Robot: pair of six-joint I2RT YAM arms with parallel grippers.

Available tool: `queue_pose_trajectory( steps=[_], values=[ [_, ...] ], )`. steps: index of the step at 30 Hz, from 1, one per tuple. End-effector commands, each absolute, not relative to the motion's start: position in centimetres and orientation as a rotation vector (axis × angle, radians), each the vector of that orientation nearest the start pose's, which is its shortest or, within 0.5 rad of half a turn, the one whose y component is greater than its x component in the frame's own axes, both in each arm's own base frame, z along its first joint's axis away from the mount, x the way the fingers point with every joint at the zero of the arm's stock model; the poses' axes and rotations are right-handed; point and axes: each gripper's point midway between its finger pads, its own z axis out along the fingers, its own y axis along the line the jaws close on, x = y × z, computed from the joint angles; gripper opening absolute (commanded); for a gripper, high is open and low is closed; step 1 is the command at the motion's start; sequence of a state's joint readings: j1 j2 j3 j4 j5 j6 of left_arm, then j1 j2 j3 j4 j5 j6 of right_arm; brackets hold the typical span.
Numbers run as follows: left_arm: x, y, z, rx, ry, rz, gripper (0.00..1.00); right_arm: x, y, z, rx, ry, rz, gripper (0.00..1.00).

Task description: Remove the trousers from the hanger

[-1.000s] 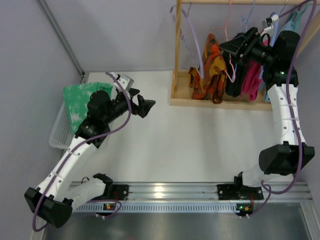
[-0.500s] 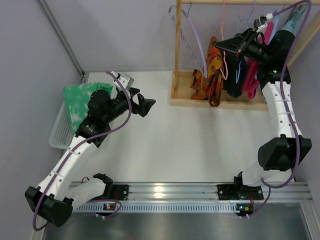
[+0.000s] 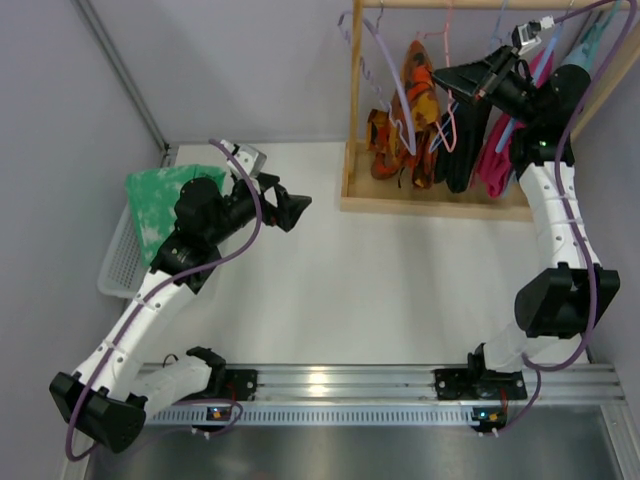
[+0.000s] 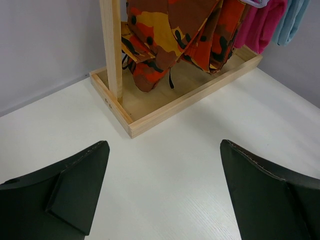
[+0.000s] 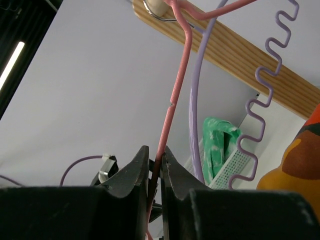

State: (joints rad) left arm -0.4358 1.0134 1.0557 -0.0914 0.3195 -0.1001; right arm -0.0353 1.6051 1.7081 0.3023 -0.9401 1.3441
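Note:
Orange camouflage trousers (image 3: pixel 418 85) hang from a pink wire hanger (image 3: pixel 447 35) on the wooden rack. In the left wrist view the trousers (image 4: pixel 175 35) dangle into the rack's base tray (image 4: pixel 150 112). My right gripper (image 3: pixel 442 75) is raised beside the trousers, just under the rod. In the right wrist view it (image 5: pixel 156 159) is shut on the pink hanger (image 5: pixel 172 100) below its hook on the rod (image 5: pixel 225 50). My left gripper (image 3: pixel 300 207) hovers over the table left of the rack, open and holding nothing (image 4: pixel 164 145).
A purple wavy hanger (image 5: pixel 194 125) hangs right next to the pink one. Black, pink (image 4: pixel 260 25) and blue garments fill the rack's right side. The rack's post (image 4: pixel 112 50) stands at its left end. A white basket (image 3: pixel 120 265) with a green cloth (image 3: pixel 165 195) sits far left.
My right gripper closed on the pink hanger and rose toward the rod. The trousers swung up and left with it. The left arm stayed still.

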Motion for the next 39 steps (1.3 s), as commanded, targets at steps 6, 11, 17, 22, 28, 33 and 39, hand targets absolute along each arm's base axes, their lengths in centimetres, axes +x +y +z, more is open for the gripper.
queue_pose_trajectory(
  steps=[6,11,17,22,28,33,39],
  values=[
    [30.3,-21.0,39.8,0.556,1.413,-0.662,0.99,30.9,15.6,61.0,-0.325,1.150,1.472,0.00],
    [30.5,-21.8,40.1,0.624,1.364,-0.653,0.99,27.7,15.8,60.7,-0.342,1.151,1.466,0.00],
    [30.5,-23.2,38.9,0.737,1.320,-0.634,0.98,24.8,15.8,59.8,-0.333,1.175,1.457,0.00],
    [29.4,-24.1,35.7,0.834,1.290,-0.608,0.98,22.5,15.8,58.5,-0.283,1.229,1.448,0.00],
    [27.6,-27.0,34.5,0.902,1.165,-0.549,0.99,20.2,15.8,57.2,-0.271,1.264,1.407,0.00],
    [25.9,-31.3,34.7,0.915,1.051,-0.524,0.99,19.3,15.7,55.8,-0.244,1.324,1.363,0.00],
    [24.4,-36.7,36.3,0.847,0.964,-0.530,0.99,18.4,15.4,55.1,-0.206,1.387,1.319,0.00]
  ],
)
